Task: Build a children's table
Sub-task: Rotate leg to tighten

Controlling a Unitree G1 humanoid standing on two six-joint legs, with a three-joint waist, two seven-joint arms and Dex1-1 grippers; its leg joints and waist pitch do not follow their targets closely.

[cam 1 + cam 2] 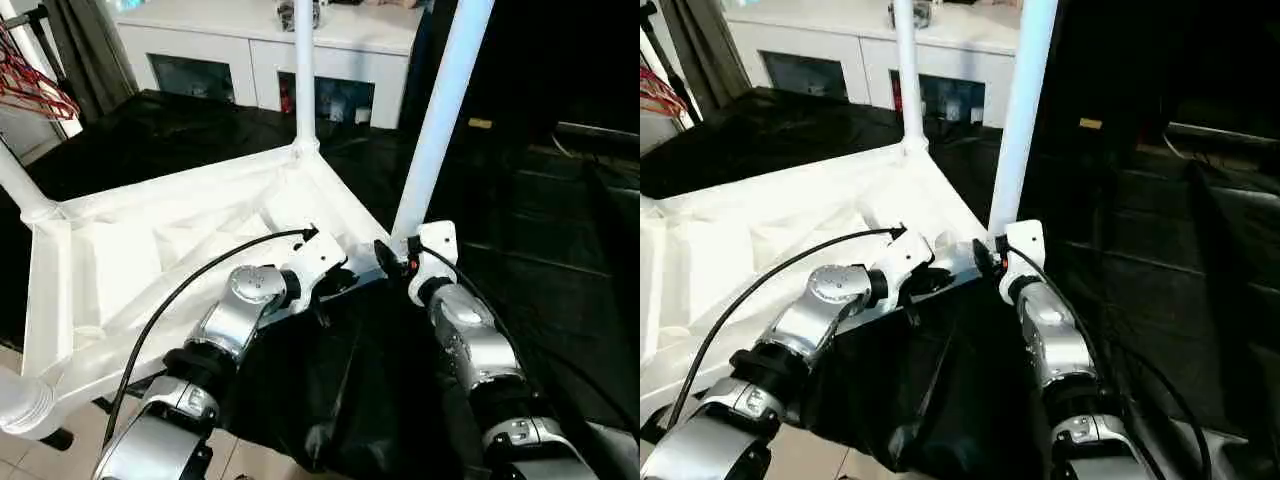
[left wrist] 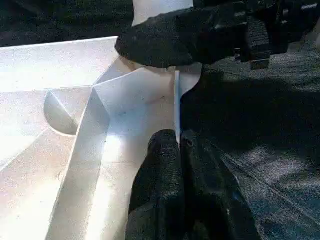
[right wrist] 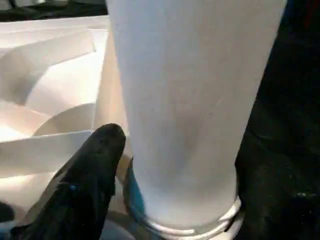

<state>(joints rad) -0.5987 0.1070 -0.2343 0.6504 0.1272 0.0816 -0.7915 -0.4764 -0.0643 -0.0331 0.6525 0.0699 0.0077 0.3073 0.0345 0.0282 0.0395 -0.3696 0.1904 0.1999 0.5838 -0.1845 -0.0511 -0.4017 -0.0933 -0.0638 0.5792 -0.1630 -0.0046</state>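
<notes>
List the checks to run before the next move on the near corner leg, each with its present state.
1. Table top lies underside up on the black sheet: ok.
2. Near leg stands upright at the near corner: ok.
3. Near leg fully seated in its socket: cannot tell; a blue band shows at its base.
4. Left gripper pinches the top's edge rib, fingers together: ok.
5. Right gripper is at the near leg's base, one finger beside it; firm grip: cannot tell.
6. Far leg stands upright in its corner: ok.
</notes>
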